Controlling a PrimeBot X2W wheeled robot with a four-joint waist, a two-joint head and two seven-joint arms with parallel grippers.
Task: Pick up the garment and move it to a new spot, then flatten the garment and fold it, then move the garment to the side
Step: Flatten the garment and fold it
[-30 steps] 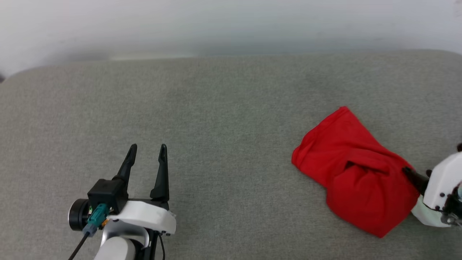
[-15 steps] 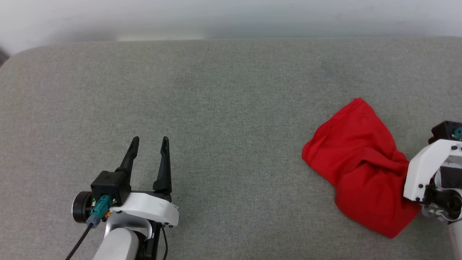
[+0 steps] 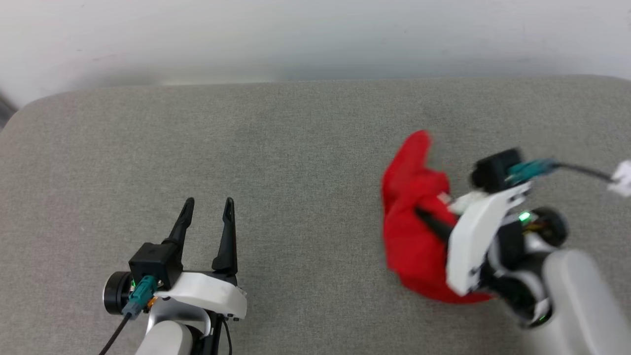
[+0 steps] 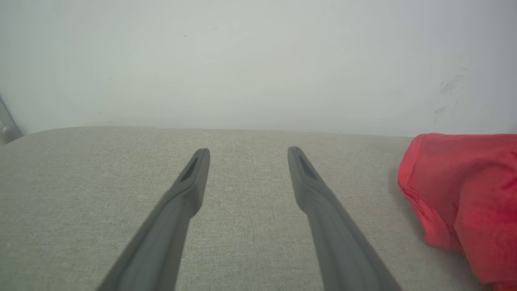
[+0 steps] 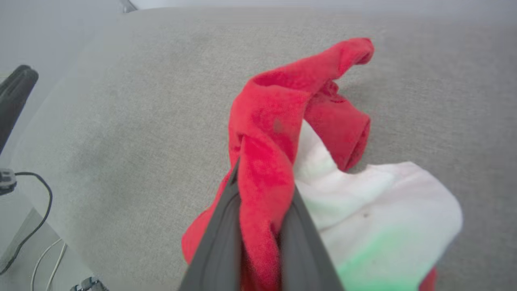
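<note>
Two claws show over the grey fabric-covered worktop (image 3: 315,148), which has rounded corners and a pale wall (image 3: 315,34) behind its far edge. The right claw (image 3: 421,216) is clenched on the garment (image 3: 414,246). In the right wrist view its two dark fingers (image 5: 220,242) pinch a twisted fold of red cloth (image 5: 274,105) between them, and a white sleeve (image 5: 363,202) with a green tinge spills out just beside them. The garment is bunched up in the right half of the worktop, about midway between the far and near edges. A narrow red end points toward the far edge. The head view is blurred here, so I cannot tell how much of the cloth touches the surface.

The left claw (image 3: 209,202) hovers over the left half near the front edge. It is released, its fingers (image 4: 190,190) spread with nothing between them, well apart from the garment (image 4: 464,190), which shows at the right edge of the left wrist view.
</note>
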